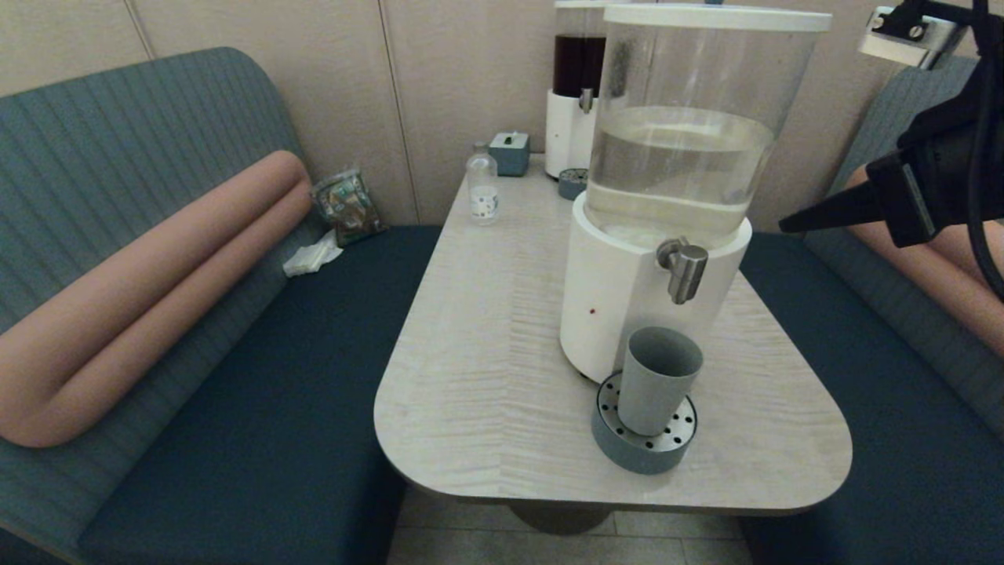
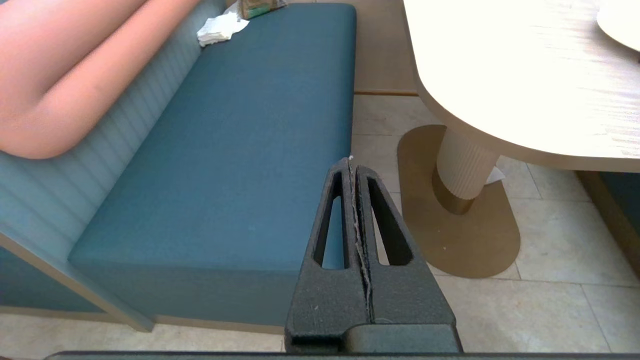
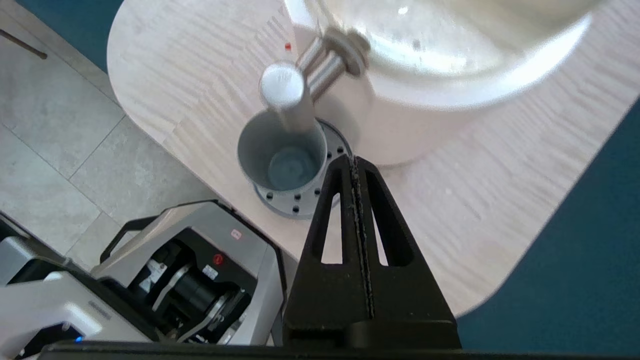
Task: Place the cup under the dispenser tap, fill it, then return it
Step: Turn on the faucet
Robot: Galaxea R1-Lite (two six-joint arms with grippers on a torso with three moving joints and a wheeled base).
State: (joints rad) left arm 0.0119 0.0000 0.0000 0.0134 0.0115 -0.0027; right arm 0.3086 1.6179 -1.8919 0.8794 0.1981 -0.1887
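Cup (image 1: 657,380) upright on drip tray (image 1: 609,442) at table (image 1: 486,329) edge, directly under tap (image 1: 684,269), free of both grippers. Inside apparently dry in right wrist view, so probably unfilled and light; rigid-looking, matte, tapered, no handle. Best taken mid-wall from the side, jaws spread wide first; heavier and spill-prone once full, so kept level. Right gripper (image 3: 355,162) raised to the right above table, fingers pressed together. Left gripper (image 2: 351,162) parked low over bench (image 2: 240,150), likewise closed.
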